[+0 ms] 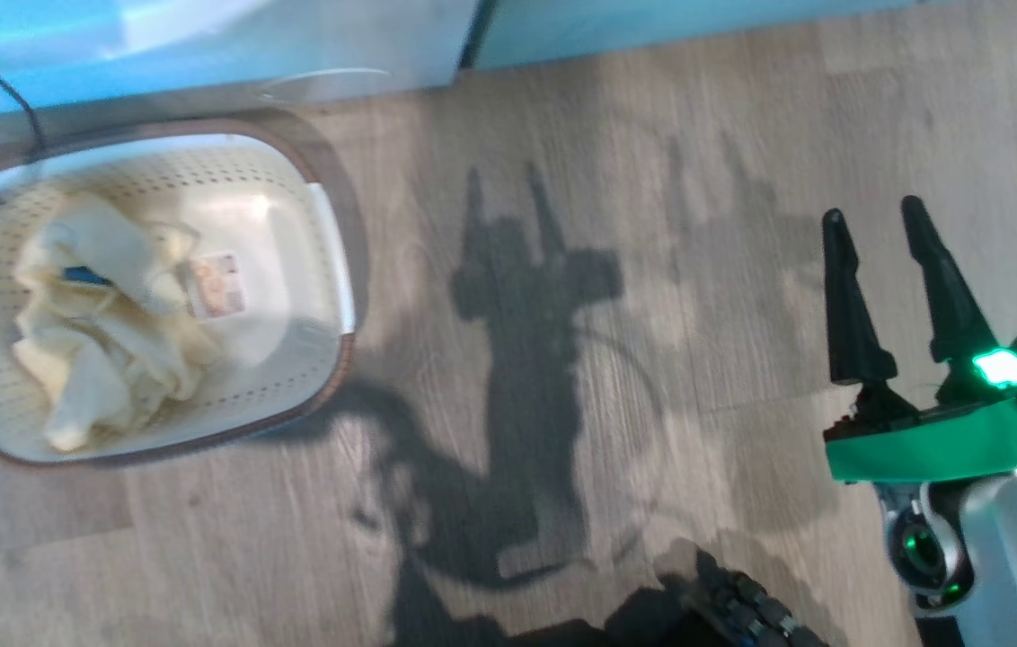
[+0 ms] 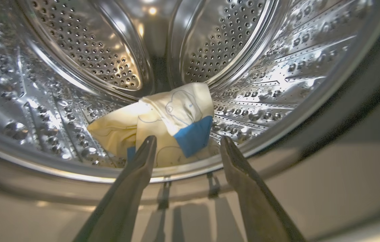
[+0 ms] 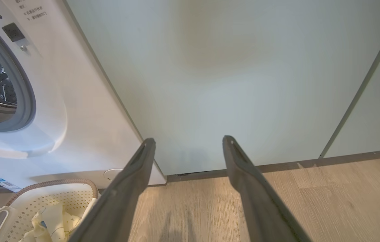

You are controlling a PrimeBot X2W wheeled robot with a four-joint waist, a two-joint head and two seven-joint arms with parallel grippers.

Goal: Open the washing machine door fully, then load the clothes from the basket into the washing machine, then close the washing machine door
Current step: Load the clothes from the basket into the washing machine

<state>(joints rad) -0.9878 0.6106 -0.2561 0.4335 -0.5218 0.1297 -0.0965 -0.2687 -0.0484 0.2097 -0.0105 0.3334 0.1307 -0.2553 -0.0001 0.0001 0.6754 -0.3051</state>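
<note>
Shiny steel drum (image 2: 277,84); soft cloth clothes (image 2: 176,114); matt plastic basket (image 1: 230,166).

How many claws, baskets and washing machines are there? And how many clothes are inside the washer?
Claws: 2, the left claw and the right claw, both open
Baskets: 1, the basket
Washing machines: 1, the washing machine
Clothes in the drum: 1, the yellow garment
Total: 5
The pile in the basket is too bunched up to count.

Pale green cabinet panels (image 3: 243,67) stand above a brown plinth (image 3: 344,159) on wood-grain floor (image 3: 337,201).
</note>
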